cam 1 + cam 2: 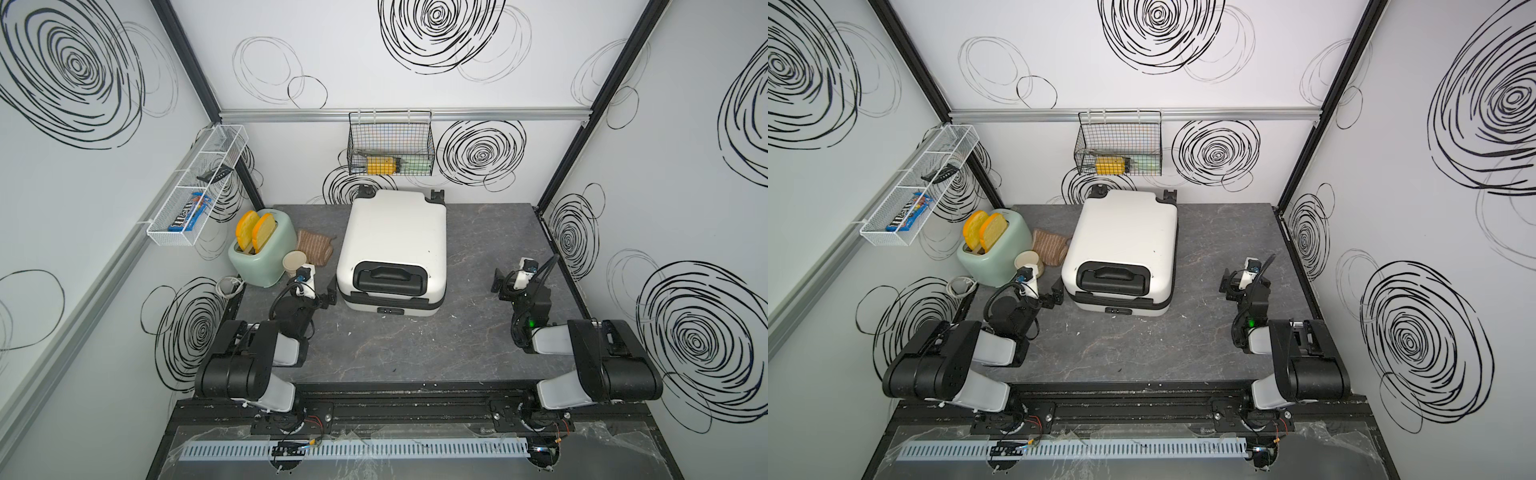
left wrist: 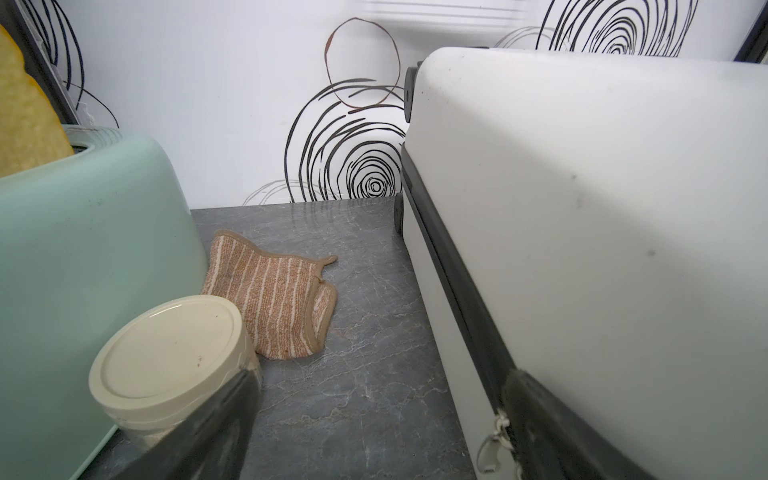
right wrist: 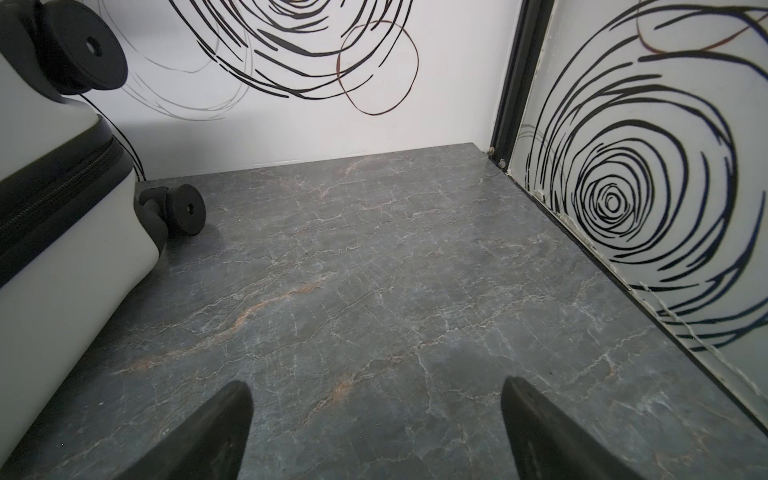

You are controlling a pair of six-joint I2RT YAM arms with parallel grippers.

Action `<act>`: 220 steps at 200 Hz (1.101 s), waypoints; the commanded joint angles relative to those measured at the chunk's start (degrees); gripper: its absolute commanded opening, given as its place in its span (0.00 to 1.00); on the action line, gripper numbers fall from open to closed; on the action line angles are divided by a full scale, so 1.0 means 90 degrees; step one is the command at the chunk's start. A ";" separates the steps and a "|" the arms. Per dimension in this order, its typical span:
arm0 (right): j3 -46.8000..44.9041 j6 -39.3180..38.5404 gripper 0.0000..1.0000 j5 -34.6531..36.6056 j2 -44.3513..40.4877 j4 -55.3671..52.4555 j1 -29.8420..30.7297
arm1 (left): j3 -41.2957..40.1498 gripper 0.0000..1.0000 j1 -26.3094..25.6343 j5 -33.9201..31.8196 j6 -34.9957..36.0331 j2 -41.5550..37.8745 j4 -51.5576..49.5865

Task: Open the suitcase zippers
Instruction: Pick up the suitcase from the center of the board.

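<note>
The white suitcase [image 1: 395, 232] [image 1: 1125, 232] lies flat in the middle of the table, with its black handle toward the arms and its wheels at the back wall. Its black zipper band [image 2: 457, 282] [image 3: 54, 187] runs round the mid-seam and looks closed. A pale pull tab with a cord [image 2: 494, 440] hangs at the near left corner. My left gripper [image 1: 330, 293] [image 2: 382, 382] is open at that corner. One of its fingers [image 2: 540, 415] is close against the band. My right gripper [image 1: 500, 286] [image 3: 376, 386] is open over bare table, well to the right of the case.
A mint-green toaster [image 1: 257, 257] with toast, a cream-lidded jar [image 2: 166, 353] and a striped cloth [image 2: 278, 299] crowd the space left of the suitcase. A black wire basket [image 1: 390, 145] hangs on the back wall, and a white wire shelf [image 1: 199, 183] on the left wall.
</note>
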 commanded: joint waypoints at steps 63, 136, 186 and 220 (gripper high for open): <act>0.1008 -0.0204 0.98 -0.0236 -0.0750 -0.2072 0.0060 | -0.0019 0.96 0.0049 -0.1273 -0.0419 -0.0521 0.0121; 0.3310 -0.0345 0.97 -0.2277 -0.1093 -0.4582 0.0786 | 0.1833 0.96 -0.0023 -0.1826 -0.1313 -0.1412 -0.3570; 0.5353 -0.0721 0.97 -0.3293 -0.0676 -0.6991 0.1727 | 0.3433 0.98 -0.0560 -0.0961 -0.2040 -0.2025 -0.6213; 0.6175 -0.1933 0.97 -0.2628 -0.0665 -0.8263 0.3027 | 0.4431 0.98 -0.0652 0.0056 -0.1908 -0.2225 -0.8427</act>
